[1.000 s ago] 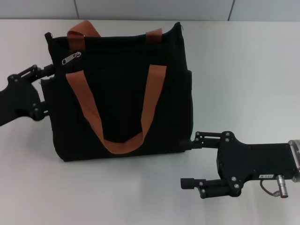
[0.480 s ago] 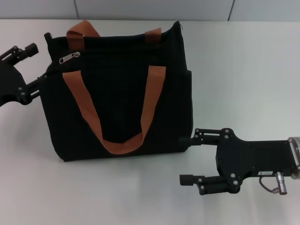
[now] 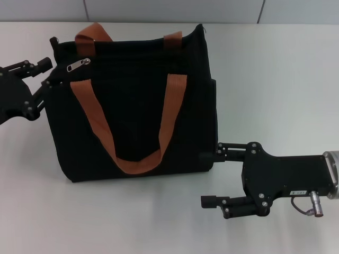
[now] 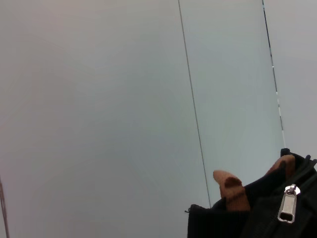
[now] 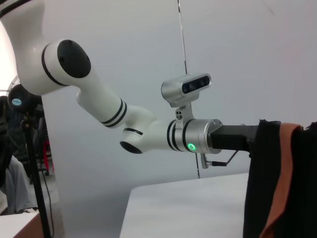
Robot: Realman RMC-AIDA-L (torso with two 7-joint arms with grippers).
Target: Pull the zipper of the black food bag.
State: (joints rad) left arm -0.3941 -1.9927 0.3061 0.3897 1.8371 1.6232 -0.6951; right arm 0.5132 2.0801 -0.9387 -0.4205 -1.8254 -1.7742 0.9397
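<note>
1. The zipper [image 3: 79, 64] is a small silver tab. It lies at the end of the zip line on the robot's left, near the top edge of the black food bag [image 3: 135, 106]; in the left wrist view the same tab [image 4: 288, 204] hangs down from the black fabric.
2. The bag stands upright on the white bench [image 3: 275, 79], its front toward me, and the orange-brown straps [image 3: 169, 111] rest over it. The zip line appears closed, so I judge the pull is not yet started.
3. The left tool [image 3: 46, 73] is at the top left corner of the bag, just beside the tab, with its fingers spread apart and holding nothing. This place seems chosen to reach the tab.
4. The right tool [image 3: 211, 177] is at the bottom right corner, released; its upper finger [image 3: 225, 150] is close against the bag's edge, and whether it touches is unclear. Probably it is there to keep the bag from sliding when the zipper is pulled.
</note>
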